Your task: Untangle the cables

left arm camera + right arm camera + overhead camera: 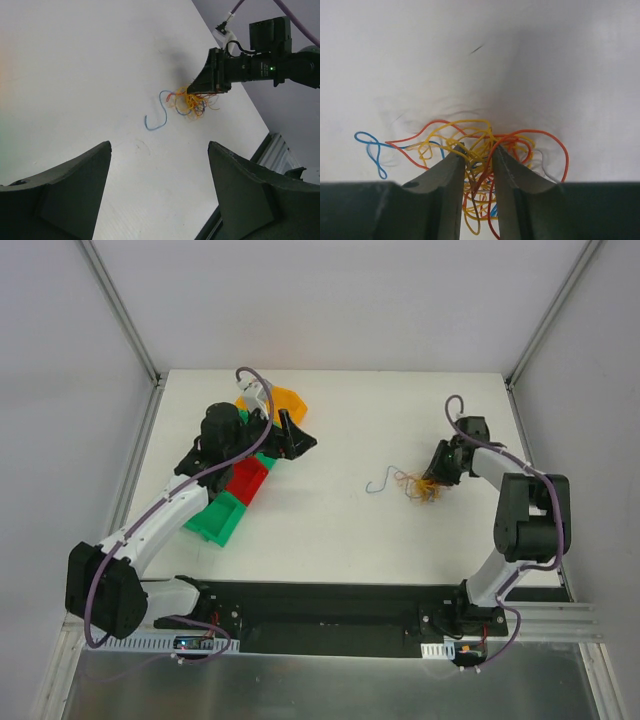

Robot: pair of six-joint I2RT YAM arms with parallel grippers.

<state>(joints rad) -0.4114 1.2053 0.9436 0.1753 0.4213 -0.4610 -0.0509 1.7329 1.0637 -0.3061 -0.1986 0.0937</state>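
The cables [413,486] are a small clump of thin red, orange and yellow wires on the white table, right of centre. A blue wire [378,483] curls out of the clump to the left. My right gripper [432,483] is down at the clump's right side. In the right wrist view its jaws [479,148] are nearly closed with several strands of the clump [480,132] between them. My left gripper [297,435] is open and empty, far left of the clump above the bins. The left wrist view shows the clump [192,103] and the blue wire [157,119] ahead of its fingers.
An orange bin [290,400], a red bin [247,480] and a green bin [215,522] sit at the left under the left arm. White walls with metal posts enclose the table.
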